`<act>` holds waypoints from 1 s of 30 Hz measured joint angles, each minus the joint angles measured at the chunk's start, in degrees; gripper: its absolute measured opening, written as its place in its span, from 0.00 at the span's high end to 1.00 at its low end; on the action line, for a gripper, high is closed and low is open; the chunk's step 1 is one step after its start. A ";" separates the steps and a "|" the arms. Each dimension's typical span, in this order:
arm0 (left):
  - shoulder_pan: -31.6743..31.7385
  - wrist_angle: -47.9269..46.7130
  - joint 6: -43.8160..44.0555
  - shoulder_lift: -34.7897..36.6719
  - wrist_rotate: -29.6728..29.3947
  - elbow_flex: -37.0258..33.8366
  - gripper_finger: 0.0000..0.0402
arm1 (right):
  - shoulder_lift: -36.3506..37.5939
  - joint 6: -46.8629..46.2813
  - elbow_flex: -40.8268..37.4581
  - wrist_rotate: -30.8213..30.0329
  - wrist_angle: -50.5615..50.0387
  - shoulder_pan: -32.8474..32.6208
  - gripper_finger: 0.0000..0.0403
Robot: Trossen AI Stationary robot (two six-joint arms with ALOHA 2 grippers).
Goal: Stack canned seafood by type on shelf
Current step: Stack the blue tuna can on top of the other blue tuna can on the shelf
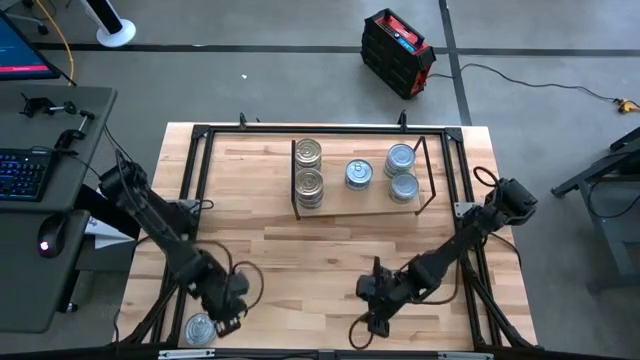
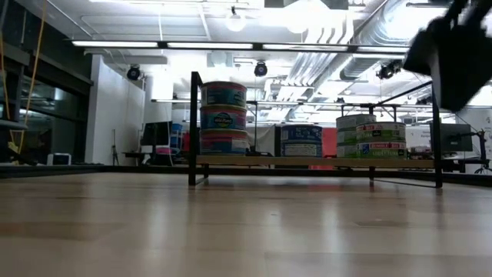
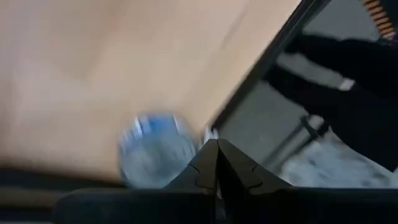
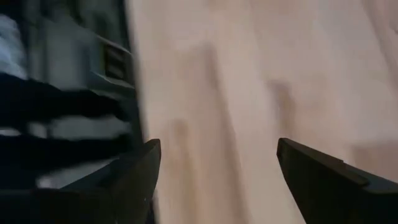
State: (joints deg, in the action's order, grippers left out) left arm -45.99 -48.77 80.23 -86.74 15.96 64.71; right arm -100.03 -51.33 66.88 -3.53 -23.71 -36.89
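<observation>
Both arms are dark, nearly black, built of slim straight links joined by bulkier rounded joints. Thin black cables loop loosely beside the left gripper (image 1: 228, 318) and the right gripper (image 1: 372, 322). The right gripper's fingers (image 4: 134, 177) are matte black, flat and angular, with chamfered edges; the left's seem similarly wedge-shaped, though blurred.

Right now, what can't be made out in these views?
- Loose silver-blue tin by the left gripper: label blurred in left wrist view.
- Stacked tins on shelf: layer count hidden in high view.
- Right gripper: low view shows only an out-of-focus arm part.
</observation>
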 joint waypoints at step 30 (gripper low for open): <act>-3.21 -1.08 15.12 -19.53 9.57 0.31 1.00 | 5.43 20.69 -0.20 -8.86 -13.42 4.12 0.95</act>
State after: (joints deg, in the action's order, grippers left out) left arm -49.21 -49.84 95.35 -106.27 25.54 65.01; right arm -94.60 -30.64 66.67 -12.39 -37.13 -32.77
